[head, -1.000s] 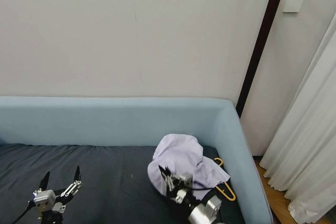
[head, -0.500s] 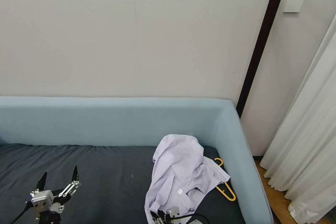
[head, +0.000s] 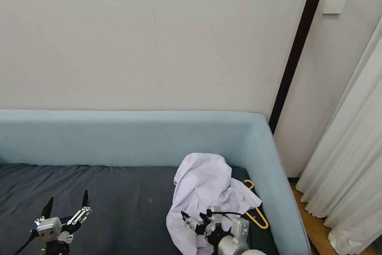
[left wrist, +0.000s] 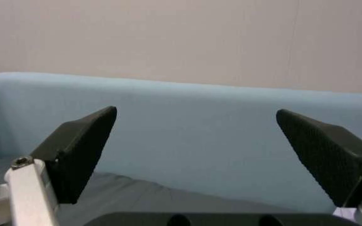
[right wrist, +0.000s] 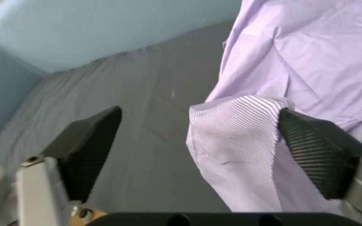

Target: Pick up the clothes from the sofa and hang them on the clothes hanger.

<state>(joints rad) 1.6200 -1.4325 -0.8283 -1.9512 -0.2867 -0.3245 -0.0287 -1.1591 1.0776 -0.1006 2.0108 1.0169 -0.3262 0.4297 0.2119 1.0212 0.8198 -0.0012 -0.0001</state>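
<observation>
The step in hand appears to be the reach for the garment, with no grasp held now. The right gripper hovers at the near edge of the shirt, its fingers spread wide and holding nothing. In the right wrist view a raised fold of the cloth lies ahead in the gap between them. The shirt is a thin lavender weave with fine stripes, crumpled into a soft mound at the right end of the sofa. It rests on the dark grey seat cushion beside the pale blue padded arm. An orange hanger, a slim curved shape, pokes out from under the shirt's right side. The left gripper waits over the cushion well to the left, its fingers also spread and empty. The next move probably calls for lowering onto that raised fold and closing on a bunched ridge rather than a flat layer. Fabric this limp would likely slip from a shallow pinch and drape loosely once lifted.
</observation>
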